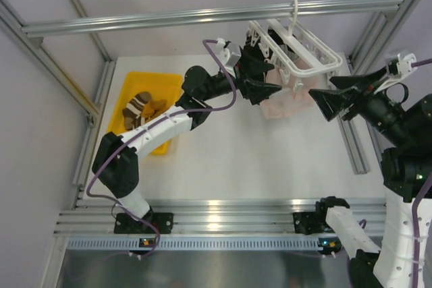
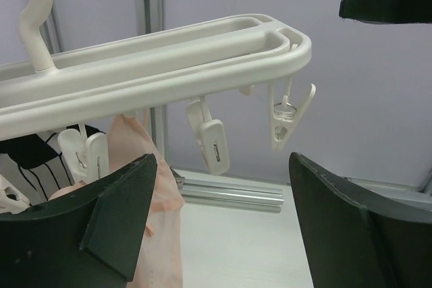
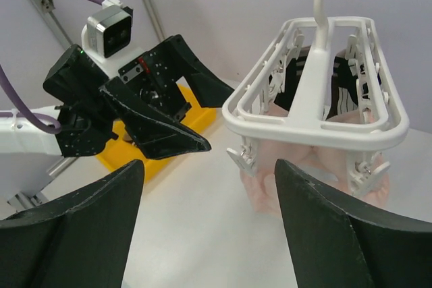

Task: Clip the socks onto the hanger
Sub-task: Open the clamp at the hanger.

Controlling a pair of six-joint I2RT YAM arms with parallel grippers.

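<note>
The white hanger [image 1: 307, 55] hangs by its hook from the aluminium bar, with small clips dangling below; it also shows in the left wrist view [image 2: 155, 65] and the right wrist view [image 3: 317, 109]. A pale pink sock [image 1: 287, 102] hangs clipped under it [image 2: 152, 200] [image 3: 317, 163]. A dark striped sock [image 3: 337, 82] hangs at its far side [image 2: 30, 156]. Brown striped and mustard socks [image 1: 143, 107] lie in the yellow tray. My left gripper [image 1: 260, 75] is open and empty just left of the hanger, its left finger [image 2: 101, 227] beside the pink sock. My right gripper [image 1: 336, 92] is open and empty to the hanger's right.
The yellow tray [image 1: 169, 84] sits at the table's back left. The long aluminium bar [image 1: 202, 17] crosses above the back. Upright frame posts stand at both sides, and a rail [image 1: 354, 143] runs along the table's right edge.
</note>
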